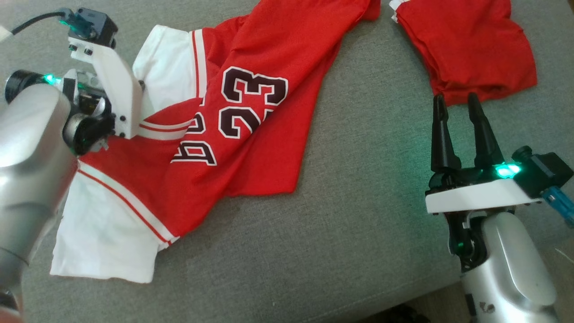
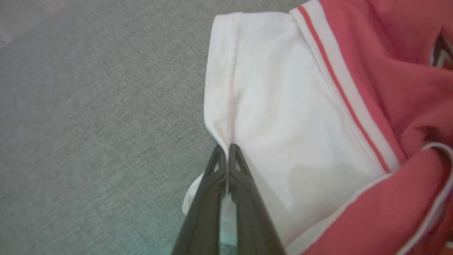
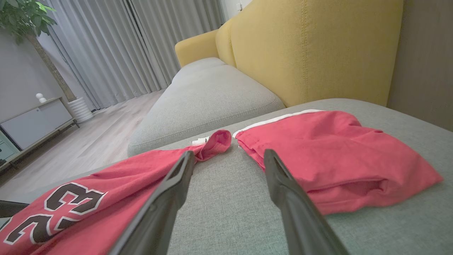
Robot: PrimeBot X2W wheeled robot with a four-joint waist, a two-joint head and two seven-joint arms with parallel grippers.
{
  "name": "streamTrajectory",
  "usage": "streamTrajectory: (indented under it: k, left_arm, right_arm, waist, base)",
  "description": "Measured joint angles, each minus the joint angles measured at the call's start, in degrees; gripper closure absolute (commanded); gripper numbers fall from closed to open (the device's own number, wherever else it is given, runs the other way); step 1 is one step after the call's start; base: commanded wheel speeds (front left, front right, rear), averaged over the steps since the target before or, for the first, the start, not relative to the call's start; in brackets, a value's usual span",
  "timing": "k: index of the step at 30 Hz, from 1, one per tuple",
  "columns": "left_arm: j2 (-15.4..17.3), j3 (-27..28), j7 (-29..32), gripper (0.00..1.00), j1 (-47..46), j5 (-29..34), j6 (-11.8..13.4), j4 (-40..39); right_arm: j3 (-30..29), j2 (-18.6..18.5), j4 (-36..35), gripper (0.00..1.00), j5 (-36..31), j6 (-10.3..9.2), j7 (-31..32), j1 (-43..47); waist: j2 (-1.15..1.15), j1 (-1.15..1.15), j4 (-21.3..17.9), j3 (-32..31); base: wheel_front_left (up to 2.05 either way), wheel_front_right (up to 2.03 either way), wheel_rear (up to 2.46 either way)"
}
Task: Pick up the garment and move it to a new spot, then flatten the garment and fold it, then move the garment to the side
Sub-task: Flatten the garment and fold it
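Left tool (image 2: 226,149), fingers pressed together, pinches the hem edge of a white sleeve (image 2: 283,106) of the red number 23 jersey (image 1: 269,148), with the cloth pulled into a small peak at the fingertips. The jersey lies spread but rumpled on a grey cushion (image 1: 358,215), its body running diagonally from the lower left towards the top centre of the head view. The number panel is creased and partly folded over, and a second white sleeve (image 1: 103,233) lies flat at the lower left.

The left arm's silver forearm (image 1: 27,170) enters from the lower left edge of the head view. Its wrist is bent over the jersey's sleeve side, and its white mount covers the grip from above. The right tool (image 1: 455,101) is spread, with nothing between its fingers. It rises from the lower right on an upright forearm, above bare cushion and well apart from the jersey.

Its fingertips lie close to the near edge of a folded pair of red shorts (image 1: 471,45), which sit at the upper right, apart from the jersey's far end. In the right wrist view a yellow backrest (image 3: 318,46) stands behind the shorts and another grey seat cushion (image 3: 205,95) lies next to it. Farther off are grey curtains (image 3: 124,46), a potted plant (image 3: 24,17) and a low cabinet (image 3: 35,120).
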Motion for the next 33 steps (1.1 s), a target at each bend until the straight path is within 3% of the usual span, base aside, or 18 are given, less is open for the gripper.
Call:
streamTrajectory:
  k: [6, 16, 23, 27, 28, 29, 33]
  left_arm:
    - [1.4, 0.1, -10.0, 1.00, -0.9, 2.0, 0.4, 1.6]
    - [2.4, 5.8, -31.1, 1.00, -11.4, 8.5, 10.6, 10.1]
    - [6.4, 9.7, -43.2, 1.00, -18.4, 11.4, 18.5, 17.8]
    - [8.6, 11.1, -47.4, 1.00, -21.9, 12.1, 20.7, 21.0]
    - [8.6, 11.2, -47.4, 0.23, -22.3, 12.0, 20.5, 21.9]
    - [8.5, 11.2, -47.4, 0.00, -22.4, 12.0, 20.0, 22.6]
    - [6.0, 9.9, -46.0, 0.00, -21.0, 12.0, 15.6, 24.7]
  right_arm:
    - [-0.2, 0.0, 0.0, 0.00, -0.1, 0.00, 0.0, -1.3]
    - [0.8, 0.0, -0.3, 0.00, -0.1, 0.00, -0.1, -2.2]
    - [1.4, 0.0, -0.6, 0.00, -0.1, 0.00, -0.1, -2.4]
    - [1.8, 0.0, -0.6, 0.00, 0.0, 0.00, -0.1, -2.4]
    - [1.8, 0.0, -0.6, 0.00, 0.0, 0.00, -0.1, -2.4]
    - [1.7, 0.0, -0.6, 0.00, -0.1, 0.00, -0.1, -2.4]
    - [1.5, 0.0, -0.4, 0.00, -0.1, 0.00, -0.1, -2.4]
  waist:
    - [0.00, 0.00, 0.2, 0.4]
    - [0.00, 0.00, 0.1, 2.6]
    - [0.00, 0.01, -0.2, 4.1]
    - [0.00, 0.00, -0.1, 4.5]
    - [0.00, 0.00, 0.0, 4.5]
    - [0.00, 0.00, 0.2, 4.5]
    - [0.00, 0.00, 1.5, 4.2]
  base:
    - [0.00, 0.00, 0.00]
    - [0.00, 0.00, 0.00]
    - [0.00, 0.00, 0.00]
    - [0.00, 0.00, 0.00]
    - [0.00, 0.00, 0.00]
    - [0.00, 0.00, 0.00]
    - [0.00, 0.00, 0.00]
